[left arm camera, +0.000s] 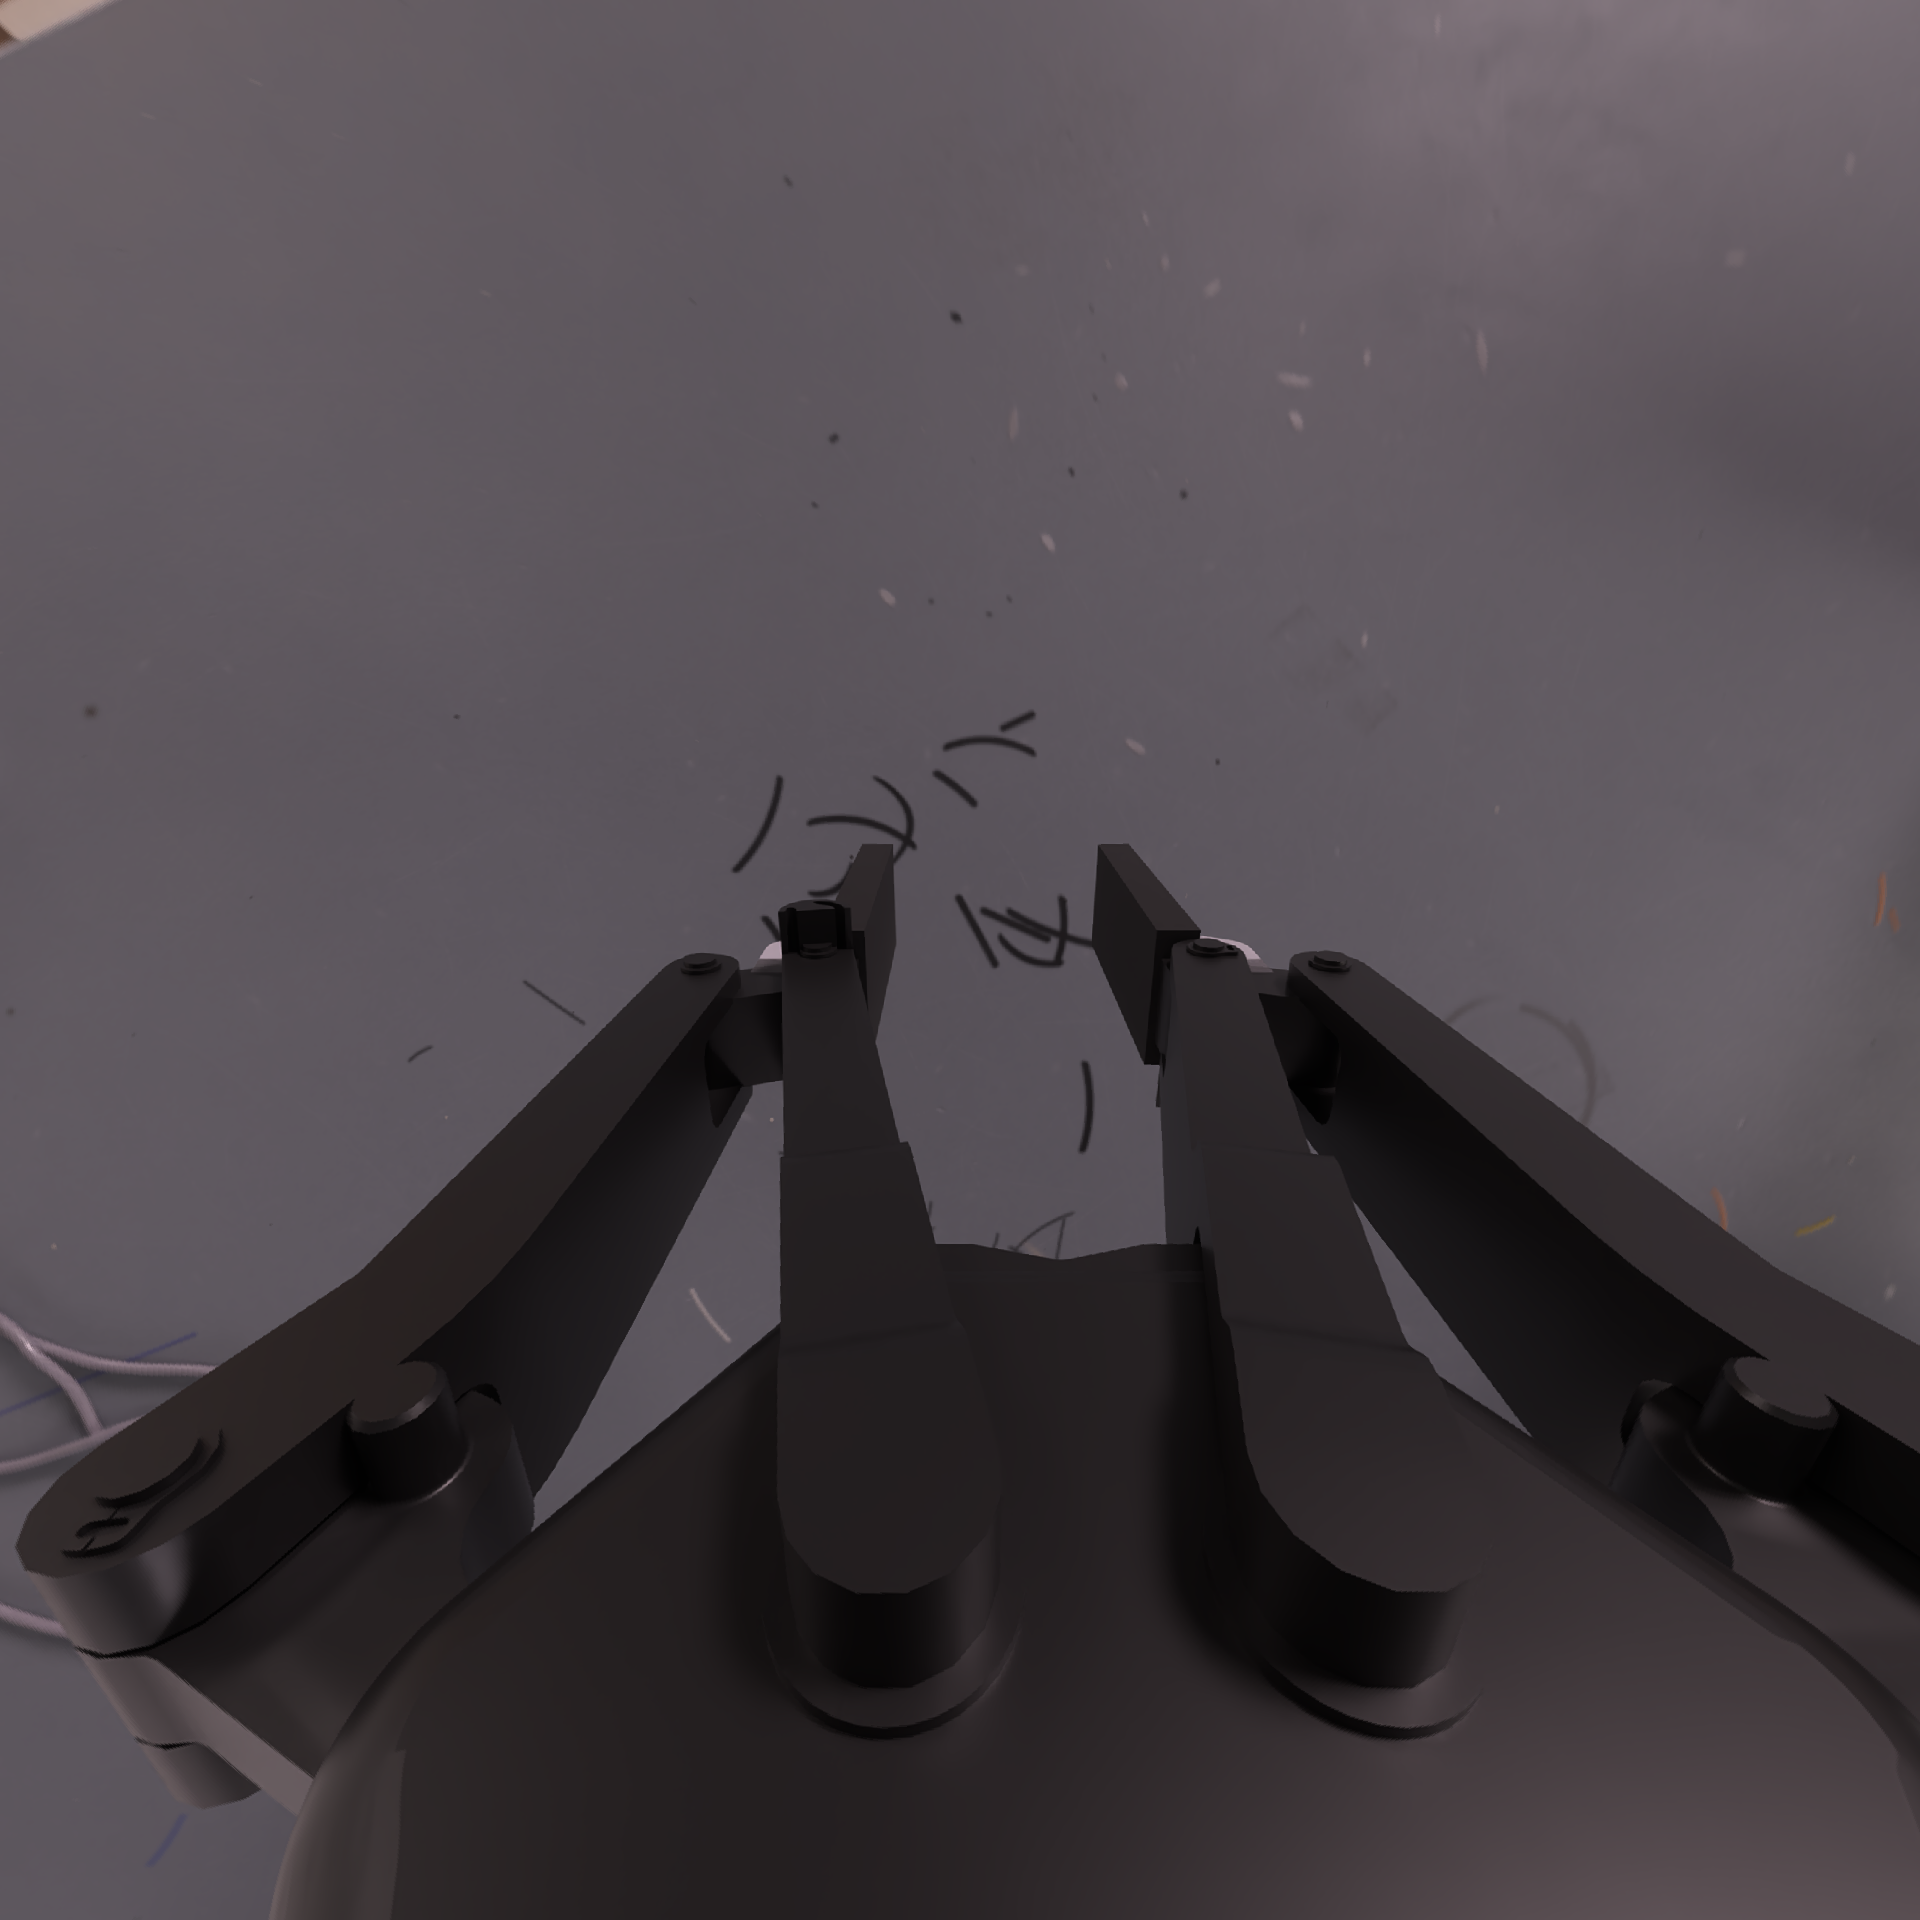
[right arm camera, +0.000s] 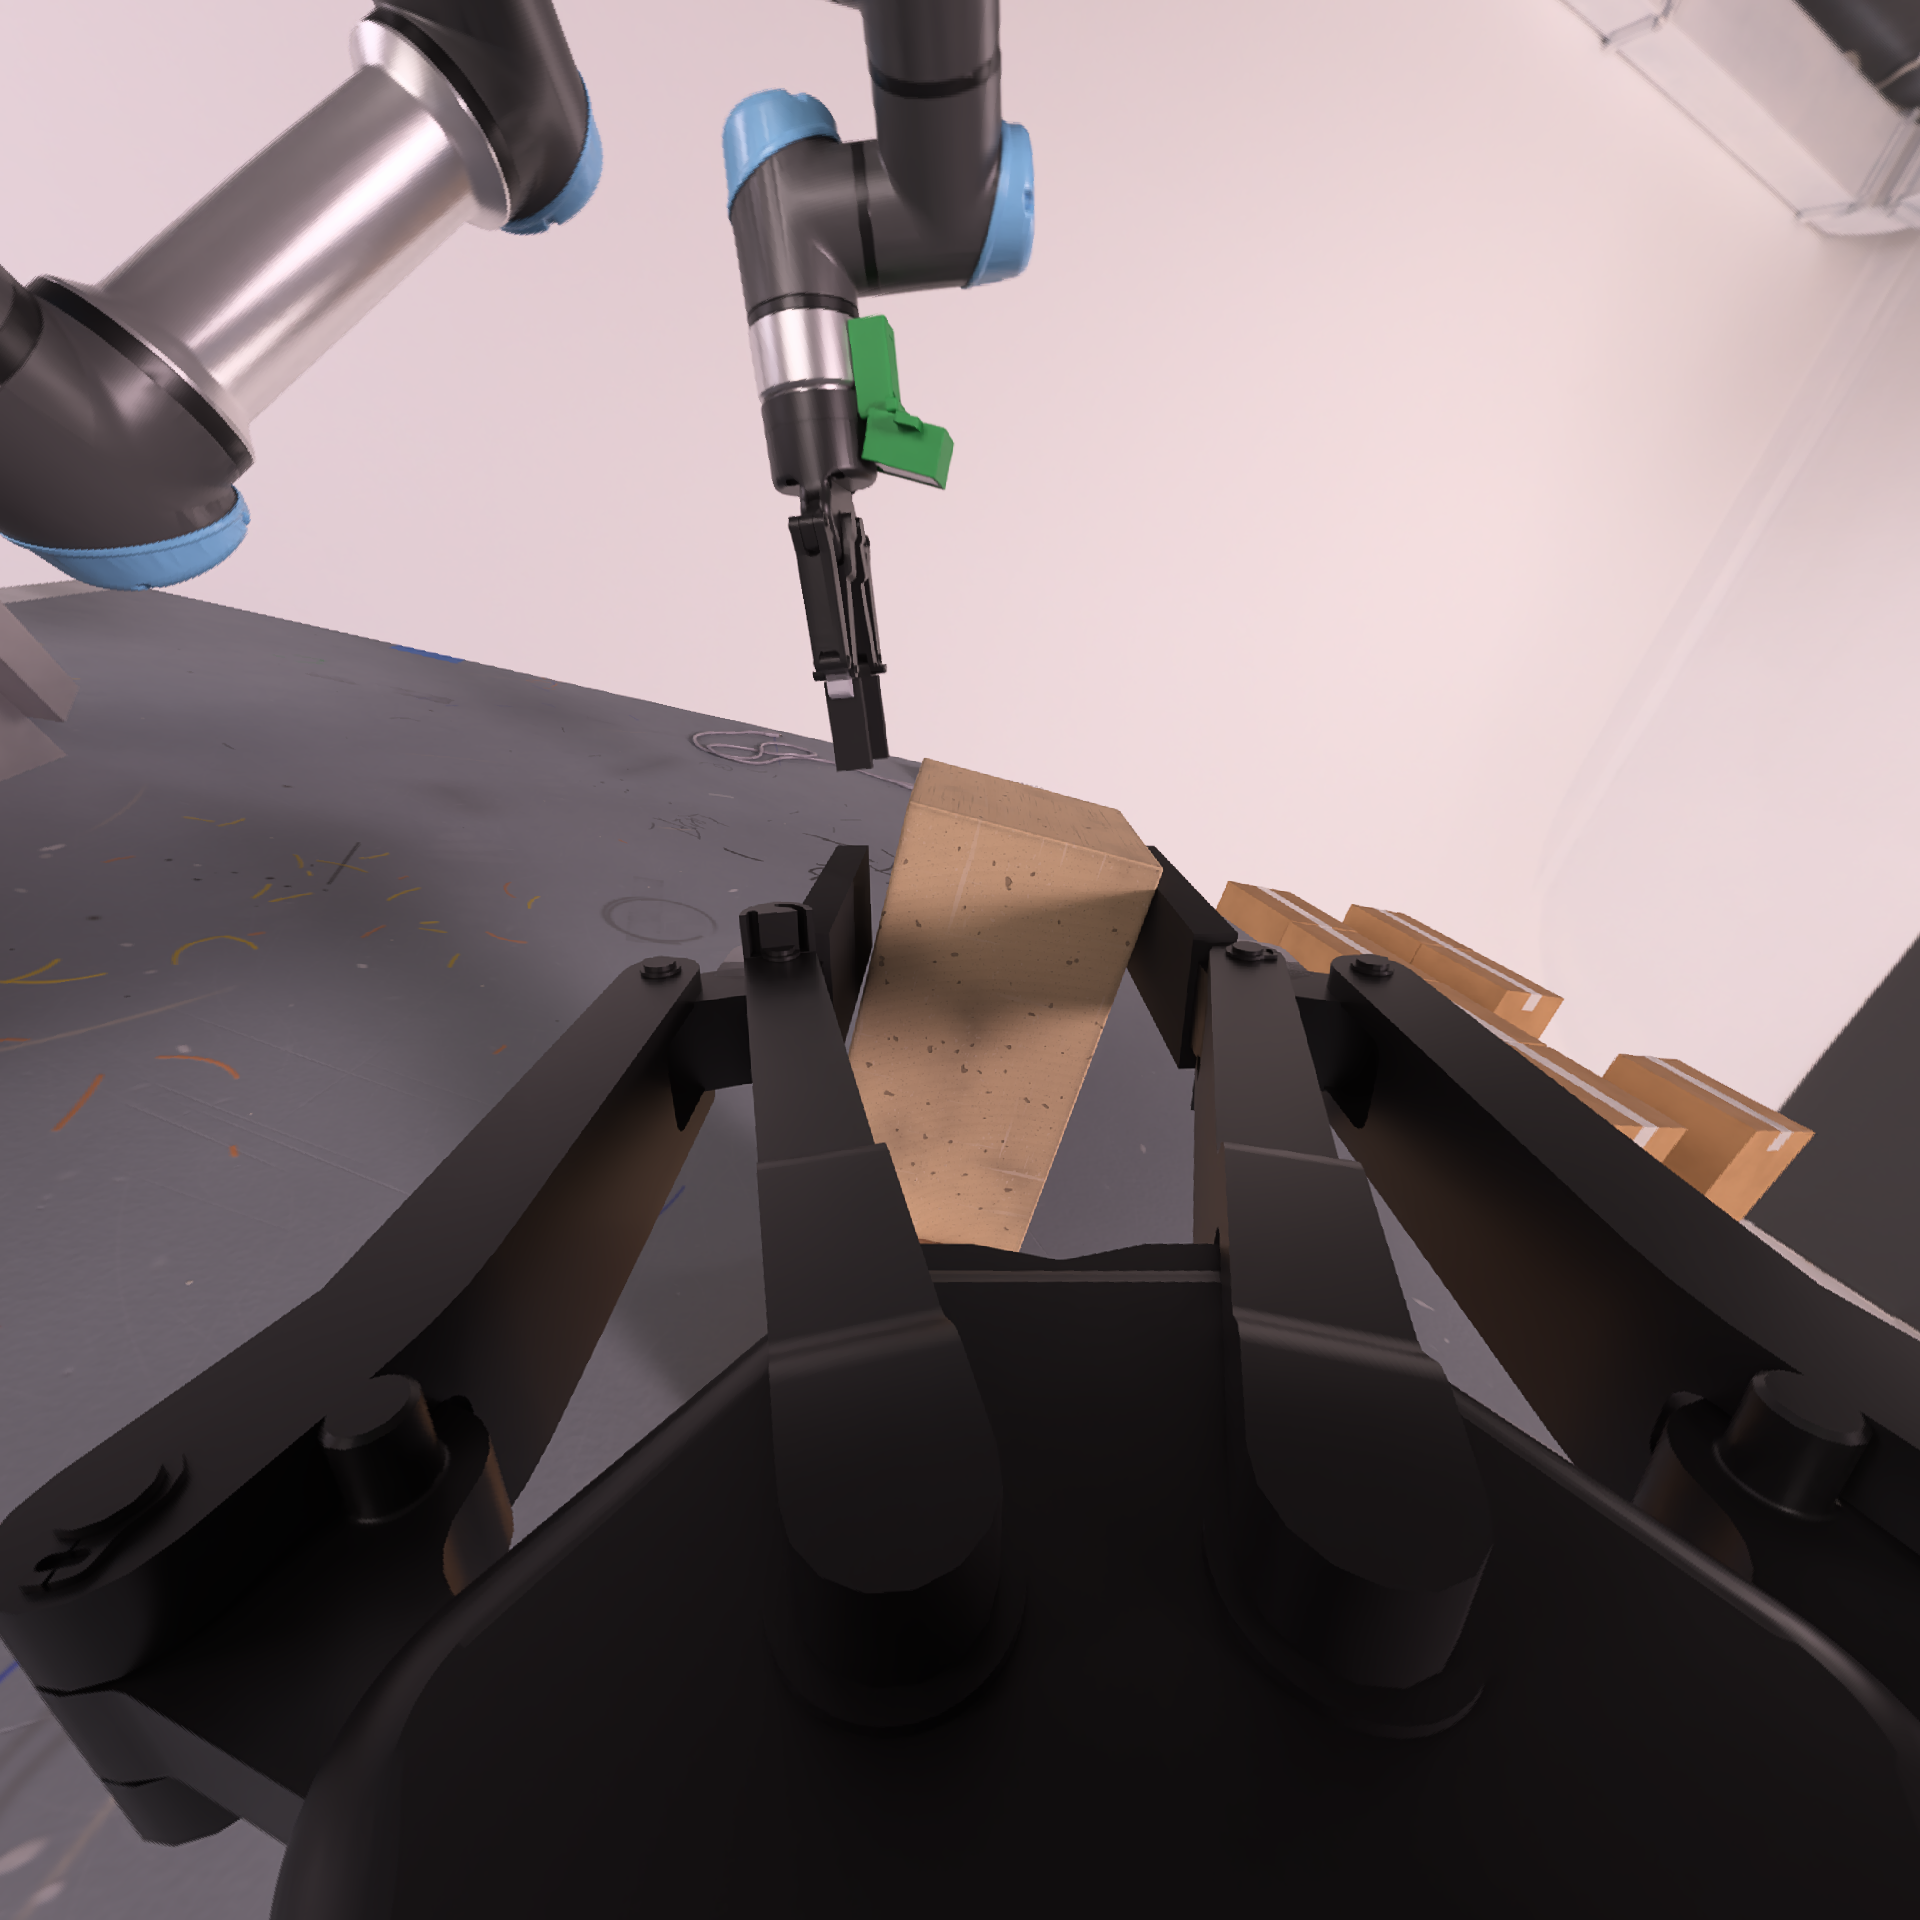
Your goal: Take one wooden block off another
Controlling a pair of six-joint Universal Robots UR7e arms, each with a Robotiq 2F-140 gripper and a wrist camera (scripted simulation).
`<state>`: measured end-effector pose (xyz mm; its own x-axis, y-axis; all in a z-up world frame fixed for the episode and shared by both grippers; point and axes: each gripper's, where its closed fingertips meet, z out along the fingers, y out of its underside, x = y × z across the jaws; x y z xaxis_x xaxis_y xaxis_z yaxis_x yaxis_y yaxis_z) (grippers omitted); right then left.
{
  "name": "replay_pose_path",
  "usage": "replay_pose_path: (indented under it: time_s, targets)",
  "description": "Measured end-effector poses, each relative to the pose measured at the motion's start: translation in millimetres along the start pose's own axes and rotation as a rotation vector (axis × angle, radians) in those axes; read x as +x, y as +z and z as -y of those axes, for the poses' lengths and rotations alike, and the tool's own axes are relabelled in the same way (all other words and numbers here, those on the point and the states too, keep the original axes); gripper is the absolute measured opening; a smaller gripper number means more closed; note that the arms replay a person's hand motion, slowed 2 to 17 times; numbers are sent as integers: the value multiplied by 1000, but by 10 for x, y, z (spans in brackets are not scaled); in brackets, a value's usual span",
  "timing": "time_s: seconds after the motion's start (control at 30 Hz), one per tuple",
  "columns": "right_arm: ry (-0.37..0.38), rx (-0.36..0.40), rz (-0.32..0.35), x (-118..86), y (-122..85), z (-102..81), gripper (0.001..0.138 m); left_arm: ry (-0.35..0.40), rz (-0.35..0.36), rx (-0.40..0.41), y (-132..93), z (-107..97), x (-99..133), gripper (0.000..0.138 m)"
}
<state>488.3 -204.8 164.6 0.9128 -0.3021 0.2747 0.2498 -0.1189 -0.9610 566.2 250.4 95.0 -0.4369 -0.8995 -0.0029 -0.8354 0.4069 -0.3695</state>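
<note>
Wooden block (right arm camera: 997,987) clamped in right tool (right arm camera: 1013,914), above table (right arm camera: 312,935).

Scuffed grey table (right arm camera: 312,1039), pale pinkish wall (right arm camera: 1351,416).

The pale tan wooden block (right arm camera: 997,997) has a matt, lightly grained face flecked with small dark specks. The dark grey bench (left arm camera: 520,520) looks smooth and dull, marked with fine scratches, scribbled lines and pale flecks. Both black hands, the left hand (left arm camera: 994,914) and the right hand (right arm camera: 1003,935), look like matt plastic or coated metal. The far arm's silver tube (right arm camera: 301,239) is glossy brushed metal with smooth blue plastic caps (right arm camera: 1008,203), and a green plastic bracket (right arm camera: 894,416) has a satin sheen.
</note>
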Motion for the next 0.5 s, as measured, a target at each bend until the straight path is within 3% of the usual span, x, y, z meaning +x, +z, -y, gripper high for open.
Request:
replay_pose_path:
  time_s: [0.27,0.5]
  targets:
    - [1,-14,-15,10,4,3,63,-120,60,81,-191,71,13,62]
    - [11,-26,-20,16,16,1,63,-169,76,89,-92,8,155,63]
